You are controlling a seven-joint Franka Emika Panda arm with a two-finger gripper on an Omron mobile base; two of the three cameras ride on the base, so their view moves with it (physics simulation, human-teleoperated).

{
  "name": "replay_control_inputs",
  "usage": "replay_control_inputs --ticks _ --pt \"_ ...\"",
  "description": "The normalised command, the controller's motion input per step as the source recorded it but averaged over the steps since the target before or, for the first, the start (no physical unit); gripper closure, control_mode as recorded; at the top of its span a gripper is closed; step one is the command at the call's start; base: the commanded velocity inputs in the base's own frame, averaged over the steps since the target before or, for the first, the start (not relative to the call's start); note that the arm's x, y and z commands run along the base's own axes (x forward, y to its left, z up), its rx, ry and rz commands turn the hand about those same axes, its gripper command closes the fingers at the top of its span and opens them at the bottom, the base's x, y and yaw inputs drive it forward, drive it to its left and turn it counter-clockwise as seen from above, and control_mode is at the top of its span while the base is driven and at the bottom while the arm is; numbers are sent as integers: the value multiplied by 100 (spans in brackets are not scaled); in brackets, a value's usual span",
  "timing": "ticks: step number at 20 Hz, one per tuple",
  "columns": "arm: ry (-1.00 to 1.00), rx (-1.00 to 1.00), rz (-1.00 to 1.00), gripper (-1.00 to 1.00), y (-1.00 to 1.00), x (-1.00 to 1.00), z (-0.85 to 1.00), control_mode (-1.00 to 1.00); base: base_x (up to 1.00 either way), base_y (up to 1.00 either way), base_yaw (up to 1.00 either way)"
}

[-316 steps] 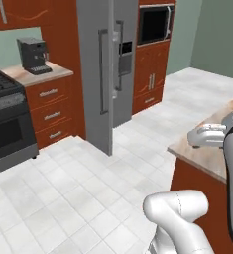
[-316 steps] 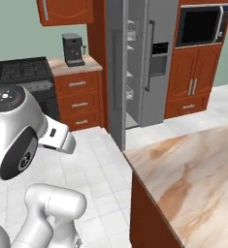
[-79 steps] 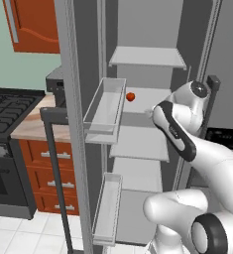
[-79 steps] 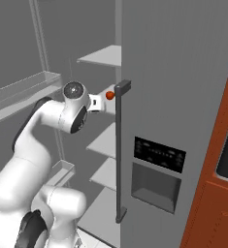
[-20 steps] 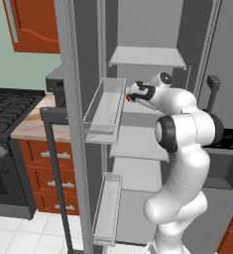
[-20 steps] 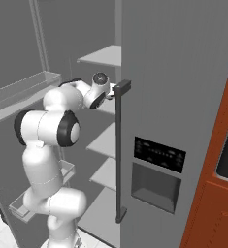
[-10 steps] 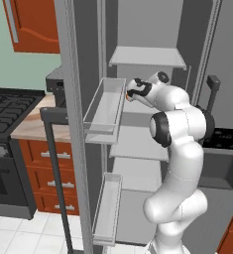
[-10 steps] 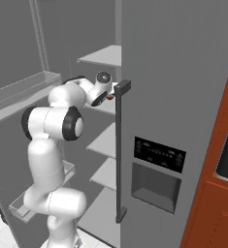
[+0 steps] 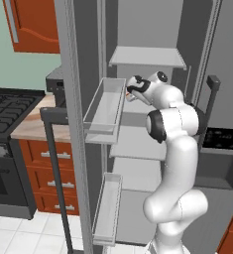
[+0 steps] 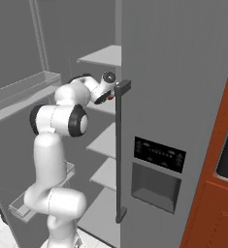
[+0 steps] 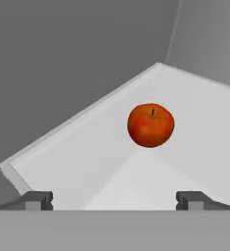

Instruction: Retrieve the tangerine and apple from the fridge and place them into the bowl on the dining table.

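Inside the fridge, the arm's wrist hides most of the apple from the right base camera, leaving a red sliver; at six o'clock in the hand view, both fingertips are cut off.

Flat, even rendered light throughout; fridge interior dim grey; no shadow seen under apple; no blur or glare.

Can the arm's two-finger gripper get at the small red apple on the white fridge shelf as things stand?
Probably yes: the gripper is open and faces the small red apple, which sits alone on the white fridge shelf with nothing between them.
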Motion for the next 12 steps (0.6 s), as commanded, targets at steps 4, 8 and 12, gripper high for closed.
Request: replay_control_inputs --ticks 4,8,12 --pt "0 0 7 -100 0 39 -18 -100 0 0 0" --pt "1 0 6 -100 0 41 -20 -100 0 0 0" --pt "0 0 6 -100 0 42 -16 -100 0 0 0"
